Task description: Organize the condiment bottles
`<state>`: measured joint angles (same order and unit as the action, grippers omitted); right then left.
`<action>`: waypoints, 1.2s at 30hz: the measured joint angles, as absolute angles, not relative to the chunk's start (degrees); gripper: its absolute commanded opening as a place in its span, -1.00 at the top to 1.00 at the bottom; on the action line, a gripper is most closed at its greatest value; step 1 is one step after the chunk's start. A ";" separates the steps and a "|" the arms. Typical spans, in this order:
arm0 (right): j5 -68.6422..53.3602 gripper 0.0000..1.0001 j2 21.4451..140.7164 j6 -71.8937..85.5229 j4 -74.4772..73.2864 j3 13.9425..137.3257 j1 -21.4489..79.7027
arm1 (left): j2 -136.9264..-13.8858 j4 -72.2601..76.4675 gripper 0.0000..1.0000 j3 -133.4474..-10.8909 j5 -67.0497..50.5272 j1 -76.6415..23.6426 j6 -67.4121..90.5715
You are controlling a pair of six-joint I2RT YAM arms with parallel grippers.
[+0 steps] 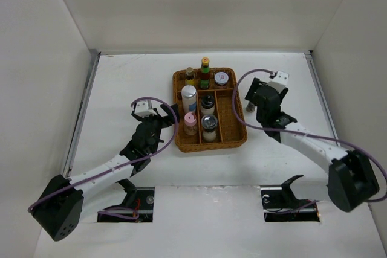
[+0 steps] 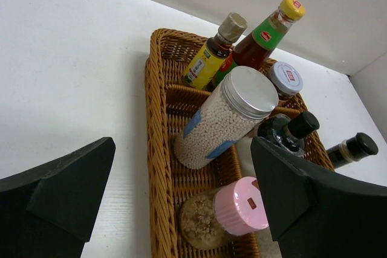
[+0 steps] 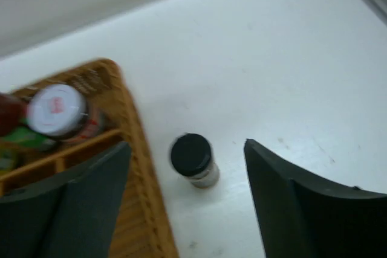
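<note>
Several condiment bottles stand in the brown wicker tray (image 1: 239,126): a silver-lidded white jar (image 2: 225,116), a pink-lidded jar (image 2: 233,212), a dark yellow-label bottle (image 2: 208,60), an orange-capped sauce bottle (image 2: 261,37), a grey-lidded jar (image 2: 284,79), a black-capped bottle and another jar. One small black-capped bottle (image 3: 193,159) stands on the table just right of the tray (image 1: 248,108). My right gripper (image 3: 187,147) is open above it, a finger on either side. My left gripper (image 2: 183,149) is open and empty at the tray's left side (image 1: 172,115), facing the pink-lidded and white jars.
The tray (image 2: 156,149) has wicker dividers between its compartments. White walls enclose the table on the left, back and right. Bare white table (image 1: 121,83) lies left of the tray and behind it.
</note>
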<state>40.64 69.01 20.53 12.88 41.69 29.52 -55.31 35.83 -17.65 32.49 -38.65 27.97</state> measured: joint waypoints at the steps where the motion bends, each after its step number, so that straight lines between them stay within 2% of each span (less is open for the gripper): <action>1: 40.34 -0.79 71.26 20.71 11.53 42.30 27.94 | -55.31 35.81 -0.96 -17.65 32.49 -38.65 27.97; 3: 38.57 -0.87 75.48 20.80 8.56 43.24 25.74 | -55.31 35.83 -0.96 -17.65 32.49 -38.65 27.97; 6: 35.66 -0.88 78.48 20.78 5.61 43.99 24.60 | -55.35 35.83 -0.96 -17.65 32.49 -38.65 28.01; 14: 30.26 -0.68 83.92 20.82 4.73 49.30 22.04 | -56.58 35.86 -0.96 -17.65 32.45 -38.65 28.10; 20: 28.23 -0.64 88.77 21.08 4.64 51.40 21.76 | -56.60 35.88 -0.96 -17.65 32.38 -38.63 28.10; 22: 28.03 -0.53 89.69 21.26 4.43 51.40 21.76 | -56.60 35.88 -0.96 -17.65 32.34 -38.63 28.12; 26: 28.01 -0.12 90.06 21.63 4.27 51.40 21.76 | -56.69 35.90 -0.96 -17.65 32.32 -38.63 28.12; 29: 28.51 0.07 90.04 21.96 4.34 51.40 21.76 | -56.75 35.90 -0.95 -17.65 32.32 -38.63 28.12; 31: 29.26 0.13 90.00 21.85 4.38 51.40 21.78 | -56.75 35.90 -0.95 -17.65 32.32 -38.63 28.12; 36: 32.88 0.15 85.47 20.40 4.19 50.94 23.40 | -56.73 35.90 -0.95 -17.65 32.29 -38.28 28.12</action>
